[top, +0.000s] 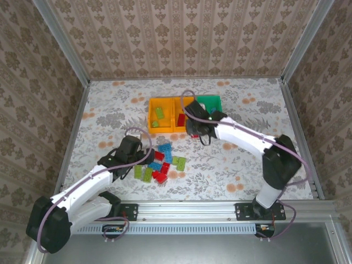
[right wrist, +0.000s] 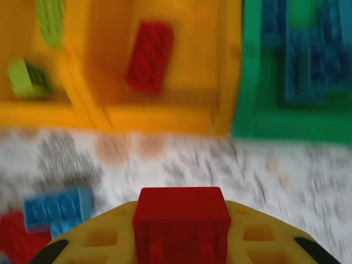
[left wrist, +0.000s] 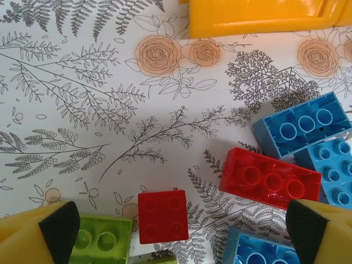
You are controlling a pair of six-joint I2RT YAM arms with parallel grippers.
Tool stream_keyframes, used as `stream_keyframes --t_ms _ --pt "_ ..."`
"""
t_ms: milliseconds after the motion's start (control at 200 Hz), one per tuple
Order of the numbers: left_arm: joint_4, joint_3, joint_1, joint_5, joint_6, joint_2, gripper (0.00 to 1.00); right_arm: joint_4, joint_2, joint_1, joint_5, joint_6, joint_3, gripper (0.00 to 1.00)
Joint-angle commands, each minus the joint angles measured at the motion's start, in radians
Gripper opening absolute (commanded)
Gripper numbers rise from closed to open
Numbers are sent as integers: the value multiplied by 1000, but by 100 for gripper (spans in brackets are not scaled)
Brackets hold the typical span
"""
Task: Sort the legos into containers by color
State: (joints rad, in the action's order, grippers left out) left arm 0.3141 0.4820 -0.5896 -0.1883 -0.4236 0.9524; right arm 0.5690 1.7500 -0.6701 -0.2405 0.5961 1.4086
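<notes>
The containers stand in a row at mid-table: a left orange bin (top: 151, 116) with lime green legos, a middle orange bin (top: 177, 105) with a red lego (right wrist: 149, 55), and a teal-green bin (top: 212, 99) with blue legos (right wrist: 305, 60). My right gripper (top: 193, 131) hovers just in front of the bins, shut on a red lego (right wrist: 181, 212). Loose red, blue and green legos (top: 162, 165) lie in a pile nearer me. My left gripper (left wrist: 184, 228) stands open at the pile's left edge, above a small square red lego (left wrist: 163, 216) that lies between its fingers.
A long red brick (left wrist: 269, 179) and blue bricks (left wrist: 302, 124) lie to the right of the left gripper, a lime green brick (left wrist: 102, 239) by its left finger. Metal frame rails (top: 71, 137) border the floral table. Patterned walls stand at the left and right.
</notes>
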Motion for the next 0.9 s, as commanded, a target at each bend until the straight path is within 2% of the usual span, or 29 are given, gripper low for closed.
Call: stream_keyframes --t_ms 0,155,370,510,600,660,800,895 --pt "36 15 -7 -26 -14 -26 100 18 159 47 4 -123 175 26" --pt "54 22 -7 -37 -2 -39 100 35 338 84 17 -152 369 26" --pt "50 24 -7 -20 -7 -35 100 11 435 136 49 -147 461 29" --pt "43 22 -7 -19 -14 -30 100 20 441 145 97 -158 475 52" --pt "41 23 -7 -17 -18 -32 100 10 418 144 131 -162 454 77" --pt "43 24 -7 -21 -23 -32 100 -20 381 141 163 -168 416 87" --pt "52 23 -7 -51 -48 -39 100 -88 269 110 236 -161 302 93" --pt "75 21 -2 -93 -70 -48 100 -90 199 39 214 -152 213 100"
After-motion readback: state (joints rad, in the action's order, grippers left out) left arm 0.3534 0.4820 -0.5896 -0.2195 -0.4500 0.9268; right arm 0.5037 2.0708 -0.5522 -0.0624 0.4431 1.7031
